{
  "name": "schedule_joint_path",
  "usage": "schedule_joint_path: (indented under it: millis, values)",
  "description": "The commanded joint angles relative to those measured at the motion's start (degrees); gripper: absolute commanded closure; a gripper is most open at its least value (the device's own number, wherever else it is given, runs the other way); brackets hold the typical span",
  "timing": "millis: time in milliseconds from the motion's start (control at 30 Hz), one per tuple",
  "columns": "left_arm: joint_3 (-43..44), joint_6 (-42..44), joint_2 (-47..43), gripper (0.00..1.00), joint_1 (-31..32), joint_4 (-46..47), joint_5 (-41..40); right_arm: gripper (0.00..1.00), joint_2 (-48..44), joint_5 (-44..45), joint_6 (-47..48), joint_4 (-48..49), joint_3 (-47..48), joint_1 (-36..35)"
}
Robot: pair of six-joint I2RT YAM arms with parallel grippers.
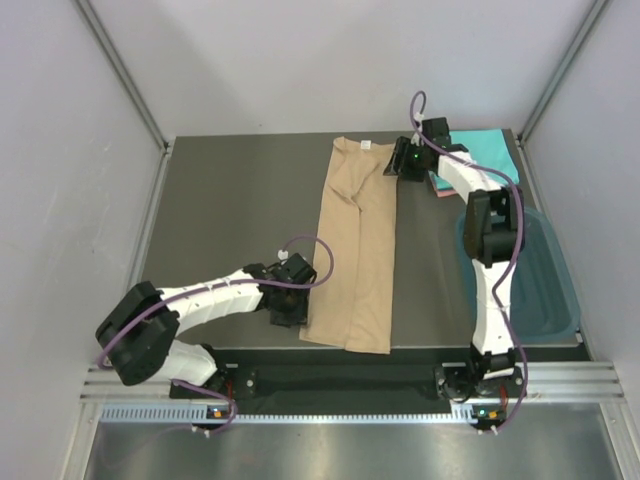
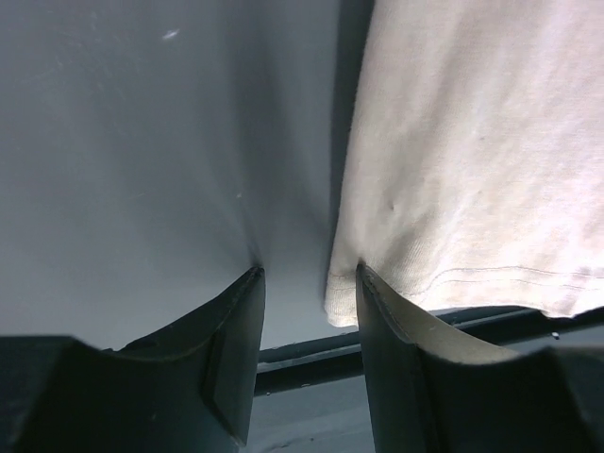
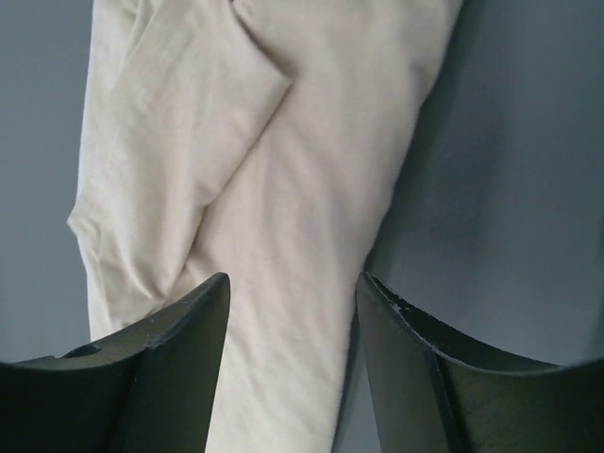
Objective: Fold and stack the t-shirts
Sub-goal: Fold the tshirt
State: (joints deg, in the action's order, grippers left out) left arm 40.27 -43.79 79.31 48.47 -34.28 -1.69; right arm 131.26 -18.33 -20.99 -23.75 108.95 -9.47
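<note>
The tan t-shirt (image 1: 355,250) lies as a long, narrow folded strip down the middle of the table. My left gripper (image 1: 293,312) is open and low at the strip's near left corner. In the left wrist view the shirt's hemmed corner (image 2: 377,283) lies just inside the right fingertip of the gripper (image 2: 307,274). My right gripper (image 1: 396,168) is open at the strip's far right edge. In the right wrist view this gripper (image 3: 293,283) straddles the tan cloth (image 3: 274,170). The turquoise t-shirt (image 1: 488,150) lies at the far right on the salmon-pink one (image 1: 441,186).
A dark teal plastic tub (image 1: 535,285) stands at the right edge of the table, beside the right arm. Grey walls close in the table on the left, back and right. The table's front edge (image 2: 396,340) is right by the left gripper.
</note>
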Motion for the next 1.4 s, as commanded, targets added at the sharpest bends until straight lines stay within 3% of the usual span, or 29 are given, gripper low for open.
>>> schedule_joint_path:
  millis: [0, 167, 333, 433, 533, 633, 733, 1067, 1233, 1367]
  values:
    - [-1.1, -0.6, 0.8, 0.51, 0.0, 4.5, 1.3, 0.44, 1.5, -0.4, -1.6, 4.9, 3.3, 1.6]
    - [-0.8, -0.9, 1.1, 0.57, 0.0, 3.9, 1.1, 0.46, 5.5, -1.6, -1.9, 5.0, 6.2, 2.1]
    - [0.1, -1.6, 2.8, 0.84, 0.0, 1.0, 0.6, 0.48, 8.5, -2.9, -3.3, 6.3, 9.6, 2.7]
    - [-0.1, -2.7, 1.8, 0.93, 0.0, -0.5, 0.2, 0.51, 10.2, -3.1, -3.7, 7.0, 11.6, 3.0]
    - [-0.5, -3.9, 0.8, 0.95, 0.0, -1.2, 0.4, 0.59, 11.9, -3.7, -4.1, 8.3, 13.7, 3.1]
    - [-1.2, -5.4, 0.0, 0.94, 0.1, -1.1, 1.4, 0.78, 13.2, -4.6, -5.1, 10.9, 14.4, 3.2]
    - [-1.3, -6.4, -0.4, 0.92, 0.2, -1.0, 1.4, 0.88, 14.4, -5.6, -5.6, 13.2, 15.5, 3.2]
    - [-2.1, -7.4, 1.2, 0.92, 0.2, 0.0, 5.0, 0.90, 20.3, -6.5, -6.9, 13.9, 23.4, 4.9]
    - [-1.5, -8.2, -0.9, 0.72, 0.1, -0.6, 4.2, 0.86, 21.0, -7.1, -7.2, 15.0, 24.8, 5.4]
    - [-0.1, -7.3, -2.2, 0.53, 0.2, -0.6, 5.1, 0.65, 20.2, -8.4, -6.7, 13.6, 24.9, 5.6]
